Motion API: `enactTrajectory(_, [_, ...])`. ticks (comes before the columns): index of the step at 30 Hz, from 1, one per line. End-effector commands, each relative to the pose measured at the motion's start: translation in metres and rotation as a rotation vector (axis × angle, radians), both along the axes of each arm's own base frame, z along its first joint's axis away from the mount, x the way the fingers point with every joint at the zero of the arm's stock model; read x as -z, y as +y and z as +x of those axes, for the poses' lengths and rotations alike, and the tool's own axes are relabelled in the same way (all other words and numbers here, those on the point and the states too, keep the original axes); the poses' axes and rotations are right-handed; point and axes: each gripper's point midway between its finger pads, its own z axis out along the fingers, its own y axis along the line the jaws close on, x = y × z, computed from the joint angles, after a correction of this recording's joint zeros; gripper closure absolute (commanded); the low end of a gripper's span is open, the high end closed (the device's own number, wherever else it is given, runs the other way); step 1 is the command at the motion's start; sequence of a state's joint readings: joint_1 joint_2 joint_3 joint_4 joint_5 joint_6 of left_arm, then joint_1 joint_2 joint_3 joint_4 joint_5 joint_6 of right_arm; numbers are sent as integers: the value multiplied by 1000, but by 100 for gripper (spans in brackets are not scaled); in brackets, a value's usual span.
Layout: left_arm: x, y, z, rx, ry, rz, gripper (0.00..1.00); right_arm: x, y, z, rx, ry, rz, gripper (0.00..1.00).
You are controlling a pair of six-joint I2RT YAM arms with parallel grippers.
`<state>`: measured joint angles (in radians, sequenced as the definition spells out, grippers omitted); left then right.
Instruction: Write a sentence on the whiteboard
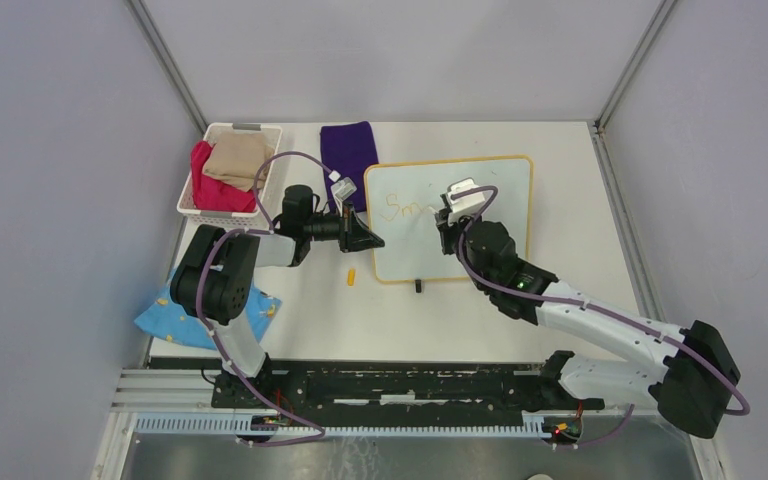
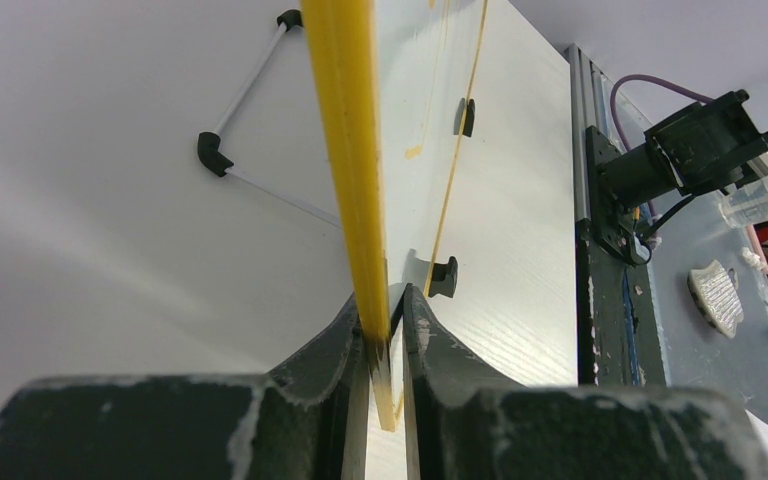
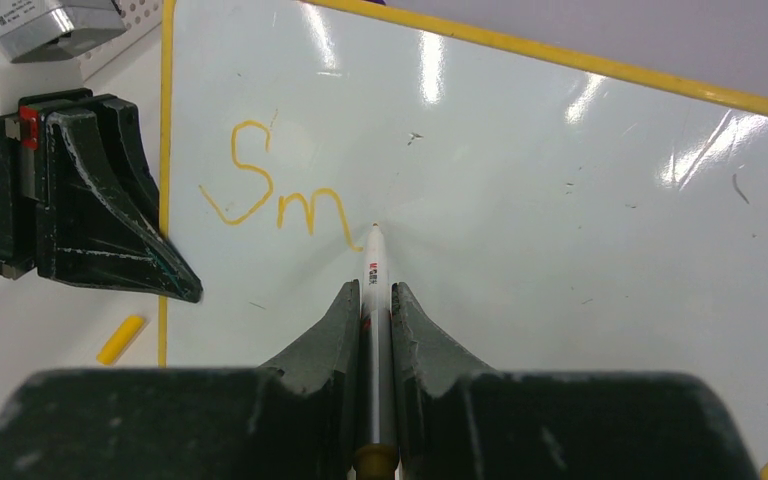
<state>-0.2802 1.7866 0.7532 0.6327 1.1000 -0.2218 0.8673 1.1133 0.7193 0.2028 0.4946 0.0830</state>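
Pale lavender walls [image 1: 50,150] are boxing in the white table [image 1: 580,260] on three sides, metal posts [image 1: 165,62] standing at its far corners.

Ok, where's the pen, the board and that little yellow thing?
marker [image 3: 376,300], right wrist view, white barrel.
whiteboard [image 3: 560,250], right wrist view, white face.
yellow piece [image 3: 121,339], right wrist view, its middle.

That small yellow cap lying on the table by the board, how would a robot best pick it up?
Probably from straight above, pinching across the middle of the yellow cap: it lies on its side on the table, with both long sides free.
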Motion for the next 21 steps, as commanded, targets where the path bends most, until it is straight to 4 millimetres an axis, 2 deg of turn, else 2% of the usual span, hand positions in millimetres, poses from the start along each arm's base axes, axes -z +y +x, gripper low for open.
enactTrajectory(1, [51, 1, -12, -37, 65, 141, 98, -38, 3, 8, 9, -61, 68, 100])
enactTrajectory(10, [52, 1, -13, -36, 63, 142, 98, -35, 8, 13, 3, -54, 63, 100])
enactTrajectory(21, [53, 1, -12, -37, 66, 148, 98, -12, 4, 13, 16, -13, 40, 100])
